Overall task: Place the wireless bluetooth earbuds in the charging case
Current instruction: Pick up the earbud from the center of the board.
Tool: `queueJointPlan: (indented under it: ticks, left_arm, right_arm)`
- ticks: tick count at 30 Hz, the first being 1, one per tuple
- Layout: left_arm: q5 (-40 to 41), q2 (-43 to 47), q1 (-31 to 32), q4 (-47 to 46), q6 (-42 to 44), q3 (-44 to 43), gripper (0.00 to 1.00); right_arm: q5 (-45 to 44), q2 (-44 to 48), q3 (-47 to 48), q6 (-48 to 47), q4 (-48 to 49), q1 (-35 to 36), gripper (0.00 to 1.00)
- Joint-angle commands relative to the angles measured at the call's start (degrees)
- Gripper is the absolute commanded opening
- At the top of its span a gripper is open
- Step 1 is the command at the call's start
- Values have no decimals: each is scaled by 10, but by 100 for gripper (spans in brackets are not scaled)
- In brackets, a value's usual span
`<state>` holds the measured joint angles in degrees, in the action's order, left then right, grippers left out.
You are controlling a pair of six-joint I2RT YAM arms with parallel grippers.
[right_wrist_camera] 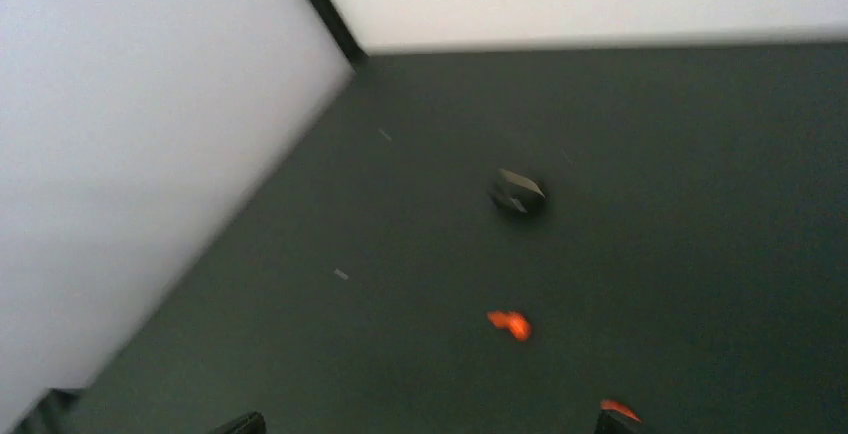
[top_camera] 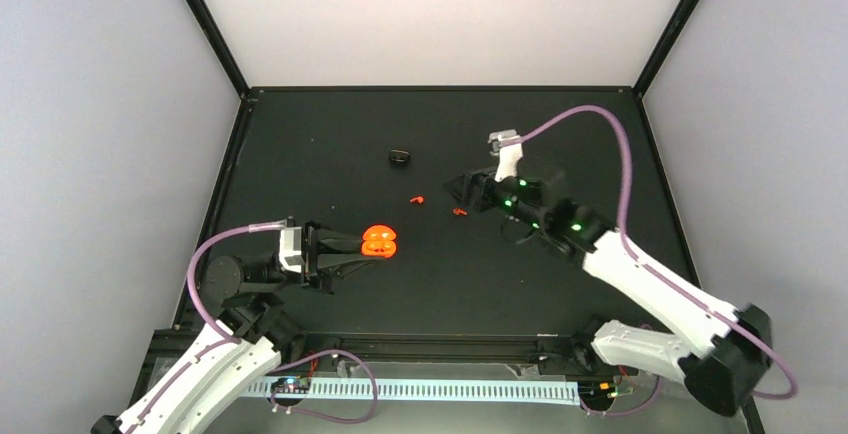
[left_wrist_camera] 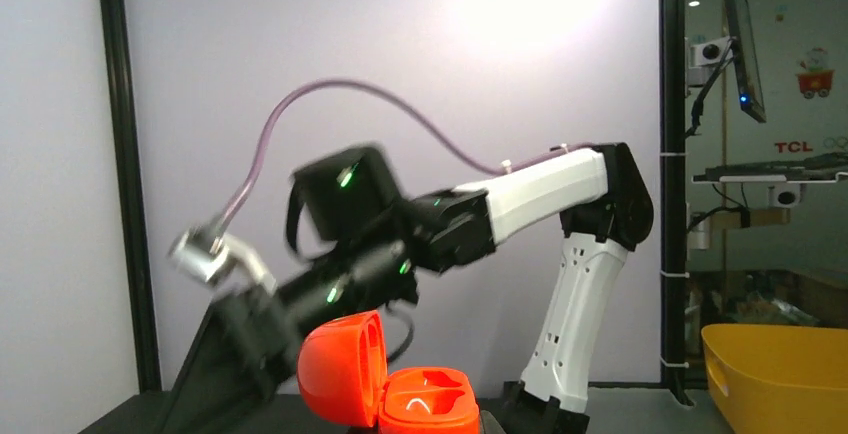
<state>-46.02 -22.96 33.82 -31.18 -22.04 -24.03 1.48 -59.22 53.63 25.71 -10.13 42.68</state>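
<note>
The charging case [top_camera: 379, 242] is a red-orange clamshell, open, left of the table's middle. My left gripper [top_camera: 362, 246] reaches it from the left and is shut on it. In the left wrist view the case's lid [left_wrist_camera: 338, 369] stands upright beside the base [left_wrist_camera: 432, 404], whose two sockets show empty. Two tiny red-orange earbuds lie on the black mat: one [top_camera: 417, 199] [right_wrist_camera: 510, 324] free, the other [top_camera: 459, 211] [right_wrist_camera: 620, 409] right beside my right fingertip [right_wrist_camera: 612, 424]. My right gripper [top_camera: 455, 192] [right_wrist_camera: 428, 426] hangs open just above them, holding nothing.
A small black lump [top_camera: 400, 157] [right_wrist_camera: 517, 193] sits farther back on the mat. White walls with black frame posts enclose the table. In the left wrist view my right arm [left_wrist_camera: 560, 204] crosses behind the case and a yellow bin [left_wrist_camera: 775, 374] stands outside, far right.
</note>
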Motion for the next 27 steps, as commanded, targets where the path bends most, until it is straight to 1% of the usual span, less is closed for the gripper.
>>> queueJointPlan:
  ticks: [1,5,8,14,18,22,27]
  left_arm:
    - [26,32,3,26,-5,25,2]
    - [26,40,3,40,4,28,1]
    - [26,46,3,61,14,25,2]
    - [25,56,3,68,20,28,1]
    - [23,57,3,65,19,27,2]
    - [22,60,3,66,21,25,2]
    - [21,61,3,71,25,22,2]
  right_arm:
    - [-49,-96,-61,65,63,-27,85]
    - [-28,-225,-47,89,98,-62,79]
    - [-42,-298,-20,90,113,-73,76]
    - [-59,-417,66,41,78,-80,69]
    - [-41,-462,95,21,55,-81,69]
    - [-19,-484,98,24,42,-81,67]
    - [2,-485,86,30,32,-80,60]
